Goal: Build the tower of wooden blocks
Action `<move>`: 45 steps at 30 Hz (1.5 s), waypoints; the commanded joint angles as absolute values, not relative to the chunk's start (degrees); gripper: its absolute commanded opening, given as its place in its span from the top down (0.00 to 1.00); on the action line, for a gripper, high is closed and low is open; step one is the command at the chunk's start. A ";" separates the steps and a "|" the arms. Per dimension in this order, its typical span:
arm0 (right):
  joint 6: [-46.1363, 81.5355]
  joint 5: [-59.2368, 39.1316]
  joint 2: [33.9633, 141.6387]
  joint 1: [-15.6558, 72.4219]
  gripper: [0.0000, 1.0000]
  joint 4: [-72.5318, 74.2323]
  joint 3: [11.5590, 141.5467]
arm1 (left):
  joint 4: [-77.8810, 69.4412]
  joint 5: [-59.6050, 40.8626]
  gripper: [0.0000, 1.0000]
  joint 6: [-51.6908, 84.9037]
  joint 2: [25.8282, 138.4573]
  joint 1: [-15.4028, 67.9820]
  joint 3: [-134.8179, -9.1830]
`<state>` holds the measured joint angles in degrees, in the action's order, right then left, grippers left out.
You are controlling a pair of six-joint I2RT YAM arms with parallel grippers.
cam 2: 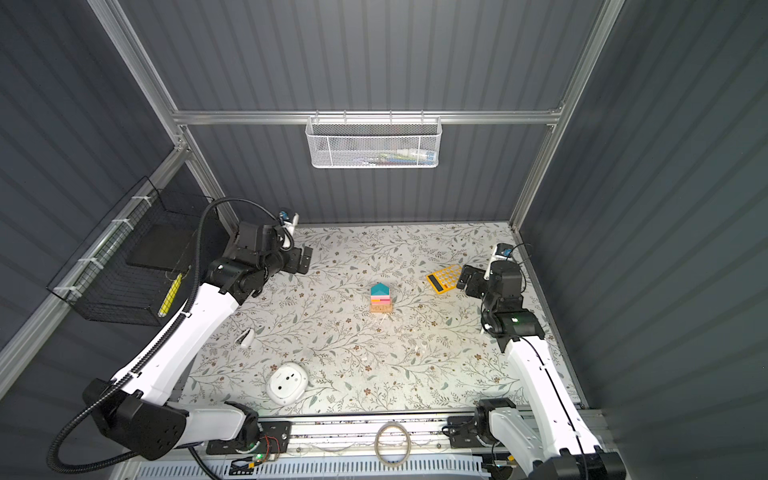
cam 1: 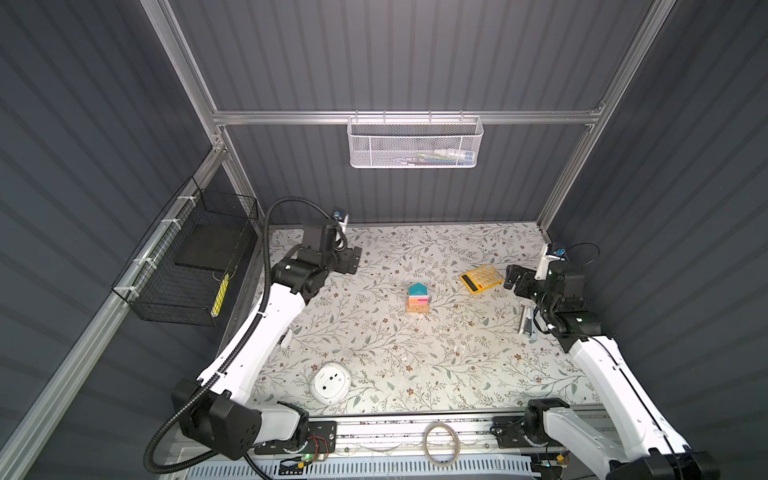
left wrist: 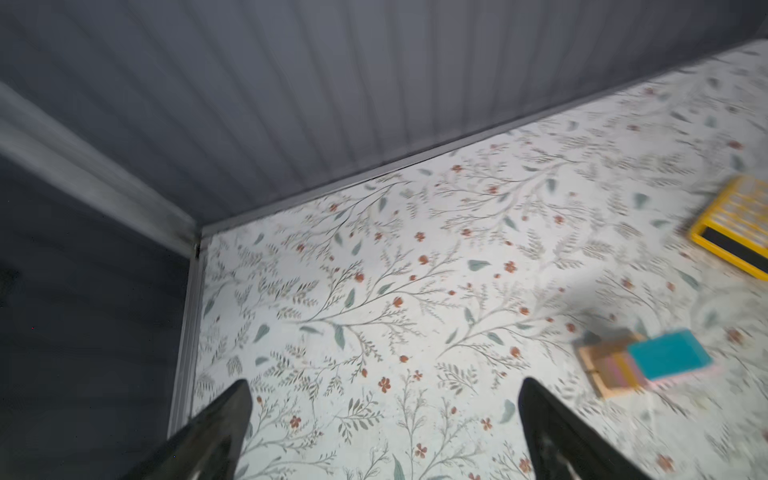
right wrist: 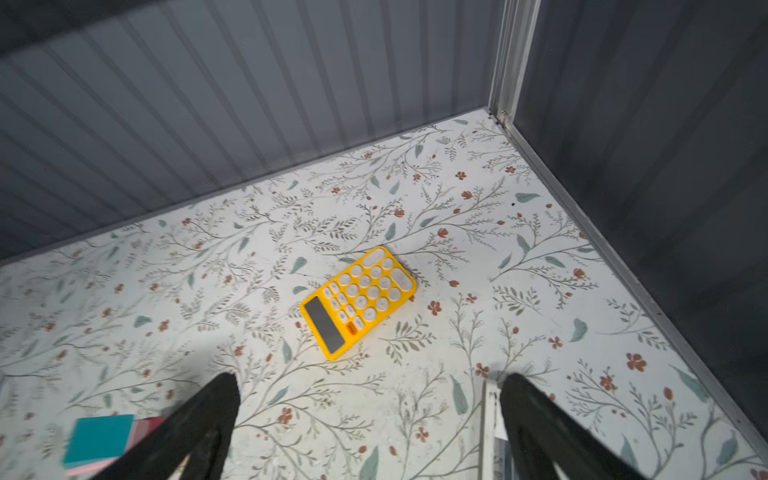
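Floral-print table [cam 1: 457, 365] | tower [cam 1: 418, 298]: tan wood base, teal peaked top

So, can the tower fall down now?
Maybe. The tower stands alone mid-table, thin and stacked high, so one knock could topple it. The teal roof just sits on top and might slide off if bumped. The right gripper, open, hangs near the calculator and could shove it.

The tower [cam 1: 417, 298] stands upright mid-table: tan base, orange-pink layers, teal peaked block [cam 1: 417, 289] on top
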<state>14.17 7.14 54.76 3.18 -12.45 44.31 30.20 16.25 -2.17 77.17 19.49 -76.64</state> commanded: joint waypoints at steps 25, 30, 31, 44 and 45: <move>2.83 5.40 76.74 -0.88 0.01 38.04 24.58 | -31.79 17.94 0.00 2.44 83.48 4.14 -31.64; 1.75 5.53 81.58 -1.01 0.01 49.93 21.29 | -39.46 16.90 0.00 1.47 85.54 4.04 -28.99; 2.06 5.20 81.42 -1.34 0.01 50.61 20.84 | -38.82 15.60 0.00 1.03 85.95 4.04 -29.31; 2.46 1.75 83.51 -2.66 0.01 55.99 18.54 | -53.80 6.05 0.00 -3.23 98.65 4.04 -26.70; 2.46 1.74 83.58 -2.72 0.01 55.99 18.54 | -51.90 6.32 0.00 -2.66 98.18 3.88 -26.92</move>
<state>2.70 2.52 83.31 -2.46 53.91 18.59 -48.38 9.02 -0.95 97.25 4.38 -25.98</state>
